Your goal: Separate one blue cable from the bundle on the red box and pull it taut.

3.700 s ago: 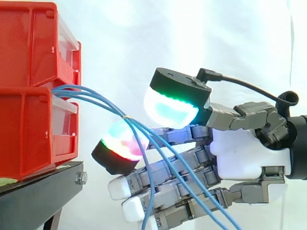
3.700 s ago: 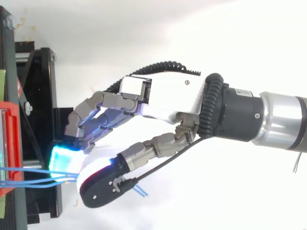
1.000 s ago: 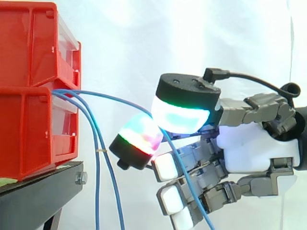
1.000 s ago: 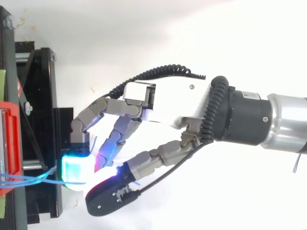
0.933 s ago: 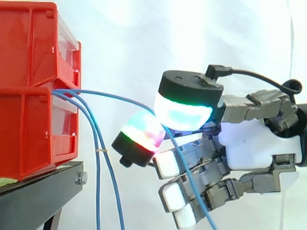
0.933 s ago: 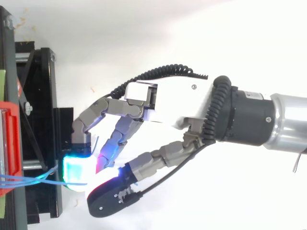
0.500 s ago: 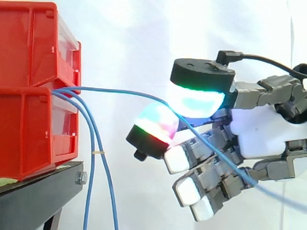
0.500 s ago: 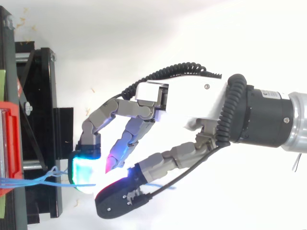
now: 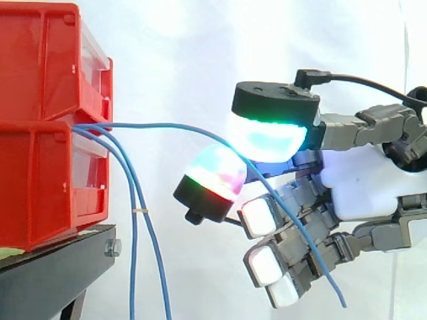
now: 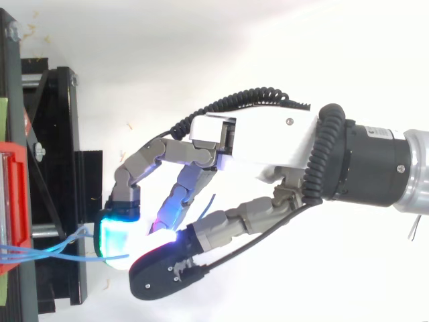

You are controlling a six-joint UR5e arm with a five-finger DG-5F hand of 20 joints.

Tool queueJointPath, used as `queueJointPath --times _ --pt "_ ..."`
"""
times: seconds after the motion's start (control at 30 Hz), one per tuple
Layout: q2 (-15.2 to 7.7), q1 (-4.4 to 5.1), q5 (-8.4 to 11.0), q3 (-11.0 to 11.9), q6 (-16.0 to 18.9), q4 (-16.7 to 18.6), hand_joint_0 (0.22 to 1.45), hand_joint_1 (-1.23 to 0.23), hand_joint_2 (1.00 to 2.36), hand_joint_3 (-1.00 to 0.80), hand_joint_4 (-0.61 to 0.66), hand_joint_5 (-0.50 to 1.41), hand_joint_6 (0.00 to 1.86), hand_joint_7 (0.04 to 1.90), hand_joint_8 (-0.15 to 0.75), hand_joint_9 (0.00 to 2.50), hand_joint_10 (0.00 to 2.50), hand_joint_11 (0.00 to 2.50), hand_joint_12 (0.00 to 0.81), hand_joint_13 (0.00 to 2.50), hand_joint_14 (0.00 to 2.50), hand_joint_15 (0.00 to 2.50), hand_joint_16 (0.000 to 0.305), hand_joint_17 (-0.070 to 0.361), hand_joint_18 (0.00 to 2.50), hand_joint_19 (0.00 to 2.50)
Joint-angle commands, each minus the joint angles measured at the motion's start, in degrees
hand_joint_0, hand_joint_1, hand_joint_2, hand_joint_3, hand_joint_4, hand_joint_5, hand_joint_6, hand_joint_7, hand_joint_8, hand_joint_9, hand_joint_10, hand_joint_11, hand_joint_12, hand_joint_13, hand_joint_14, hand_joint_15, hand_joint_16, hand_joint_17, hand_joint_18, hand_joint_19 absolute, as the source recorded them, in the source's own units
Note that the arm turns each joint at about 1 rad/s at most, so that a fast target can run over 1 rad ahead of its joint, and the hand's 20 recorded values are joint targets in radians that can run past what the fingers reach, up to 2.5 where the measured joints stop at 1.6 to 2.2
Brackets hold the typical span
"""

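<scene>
Centrally, my hand [image 9: 360, 193] reaches in from the right, fingers pointing towards the stacked boxes. My thumb pad [image 9: 270, 139], glowing green and cyan, sits above a finger pad [image 9: 215, 172] glowing red, green and blue. The two pads close together on a single blue cable [image 9: 167, 127], pinching it between them. My remaining fingers are curled beneath, their white tips pointing towards the boxes.

Behind the pinch, the free end of that cable slants down across my curled fingers and ends in the air below them. Ahead of the pinch it runs in a shallow arch, not quite straight, to the top front edge of the lower red box [image 9: 37, 180]. In the top view, my hand [image 10: 261, 144] lies to the right of the stand and the cable crosses from it to the red box at the left edge.

Two other blue cables [image 9: 133, 253] leave the same edge of the box and hang down beside it, apart from my fingers, joined by a small tie [image 9: 138, 210].

An upper red box [image 9: 40, 60] sits stacked on the lower one, and both rest on a black stand [image 9: 53, 270]. A white curtain [image 9: 173, 53] forms the background.
</scene>
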Motion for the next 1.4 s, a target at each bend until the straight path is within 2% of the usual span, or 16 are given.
queueJointPath --times 0.0,0.17,0.37,0.53,0.63,0.73,0.87,1.1,1.2,1.37 --pt "0.0 0.0 -0.07 0.0 0.0 0.1 0.58 -0.58 1.01 -0.31 0.05 -0.02 0.87 0.96 0.245 1.2 0.01 0.21 0.371 0.98 0.01 0.34 0.056 0.127 0.76 0.49" --pt "0.0 0.0 -0.07 0.0 0.1 0.0 0.56 -0.52 1.01 -0.38 0.04 -0.03 0.87 0.96 0.226 1.18 0.01 0.25 0.346 0.95 0.02 0.37 0.05 0.113 0.69 0.53" --pt "0.0 0.0 -0.16 0.0 0.1 0.0 0.52 -0.5 1.0 -0.5 0.05 -0.02 0.86 0.95 0.231 1.2 0.01 0.24 0.359 0.96 0.02 0.37 0.053 0.118 0.71 0.52" --pt "0.0 0.0 -0.16 0.0 0.1 0.0 0.49 -0.51 1.0 -0.5 0.06 -0.02 0.86 0.96 0.241 1.22 0.01 0.24 0.368 0.97 0.02 0.36 0.055 0.124 0.73 0.51" --pt "0.0 0.0 -0.16 0.0 0.1 0.0 0.49 -0.57 1.0 -0.5 0.06 -0.02 0.85 0.96 0.246 1.22 0.01 0.24 0.373 0.98 0.02 0.36 0.055 0.125 0.74 0.51" --pt "0.0 0.0 -0.16 0.0 0.1 0.0 0.49 -0.68 1.0 -0.5 0.07 -0.03 0.85 0.95 0.24 1.22 0.01 0.26 0.371 0.98 0.02 0.39 0.054 0.122 0.75 0.51" --pt "0.0 0.0 -0.16 0.0 0.1 0.0 0.55 -0.81 1.0 -0.49 0.07 -0.03 0.86 0.99 0.22 1.19 0.01 0.31 0.343 0.99 0.02 0.44 0.05 0.112 0.74 0.54" --pt "0.0 0.0 -0.07 0.0 0.1 0.1 0.63 -0.89 1.01 -0.34 0.03 -0.03 0.88 0.98 0.201 1.17 0.01 0.36 0.327 1.02 0.02 0.51 0.046 0.105 0.78 0.56" --pt "0.0 0.0 -0.07 0.0 0.1 0.0 0.61 -0.85 1.01 -0.31 -0.03 -0.03 0.88 0.95 0.181 1.2 0.01 0.34 0.322 1.03 0.02 0.5 0.046 0.104 0.78 0.58" --pt "0.0 0.0 -0.16 0.0 0.1 0.0 0.59 -0.66 1.01 -0.33 0.01 -0.03 0.86 0.94 0.194 1.25 0.01 0.28 0.338 1.02 0.02 0.46 0.051 0.115 0.76 0.57"
